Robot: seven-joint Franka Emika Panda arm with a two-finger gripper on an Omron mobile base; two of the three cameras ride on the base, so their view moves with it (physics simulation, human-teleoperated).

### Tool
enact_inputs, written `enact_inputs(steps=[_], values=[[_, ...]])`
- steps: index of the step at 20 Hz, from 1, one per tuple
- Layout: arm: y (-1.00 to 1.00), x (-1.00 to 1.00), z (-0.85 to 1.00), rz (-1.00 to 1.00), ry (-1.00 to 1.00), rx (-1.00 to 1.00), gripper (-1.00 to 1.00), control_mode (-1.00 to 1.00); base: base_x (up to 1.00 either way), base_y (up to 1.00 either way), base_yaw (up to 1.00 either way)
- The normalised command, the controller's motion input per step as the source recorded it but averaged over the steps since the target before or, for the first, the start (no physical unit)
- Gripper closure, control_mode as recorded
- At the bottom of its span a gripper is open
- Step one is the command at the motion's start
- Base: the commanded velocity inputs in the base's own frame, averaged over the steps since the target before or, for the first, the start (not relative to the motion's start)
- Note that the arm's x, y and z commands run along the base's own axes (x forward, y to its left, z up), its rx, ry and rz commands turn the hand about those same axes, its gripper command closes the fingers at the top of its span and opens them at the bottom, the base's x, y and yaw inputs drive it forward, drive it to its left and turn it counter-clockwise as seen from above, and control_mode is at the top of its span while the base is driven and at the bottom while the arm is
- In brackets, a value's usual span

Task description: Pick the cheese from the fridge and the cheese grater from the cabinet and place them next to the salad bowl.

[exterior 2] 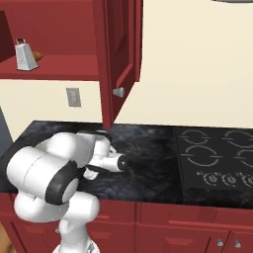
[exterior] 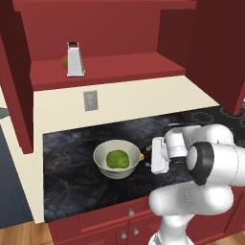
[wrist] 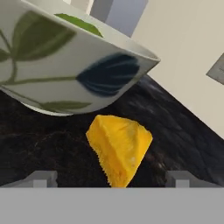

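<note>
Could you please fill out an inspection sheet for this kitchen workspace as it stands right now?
Surface: dark marbled counter, with a cooktop to its right.
Job's things: cheese lies on the counter beside the salad bowl; whether they touch, I cannot tell. Cheese grater stands upright on the shelf of the open cabinet.
Clutter: a brown round thing behind the grater.
Grippers: gripper open, low at the counter, one fingertip on each side of the cheese, not clamping it.
Cables: nothing seen.
Surroundings: wall outlet on the cream wall, red drawers below.
</note>
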Motion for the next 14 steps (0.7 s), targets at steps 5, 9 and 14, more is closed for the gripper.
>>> enact_inputs(steps=[5,9,14], values=[[0.0,-0.34,0.55,-0.01,0.02,-0.22,-1.0,-1.0,0.0,0.0,0.0],[0.0,-0.23,0.19,-0.05,0.1,-0.24,-1.0,-1.0,0.0,0.0,0.0],[0.0,-0.24,0.0,-0.06,0.02,-0.2,-1.0,-1.0,0.0,0.0,0.0]])
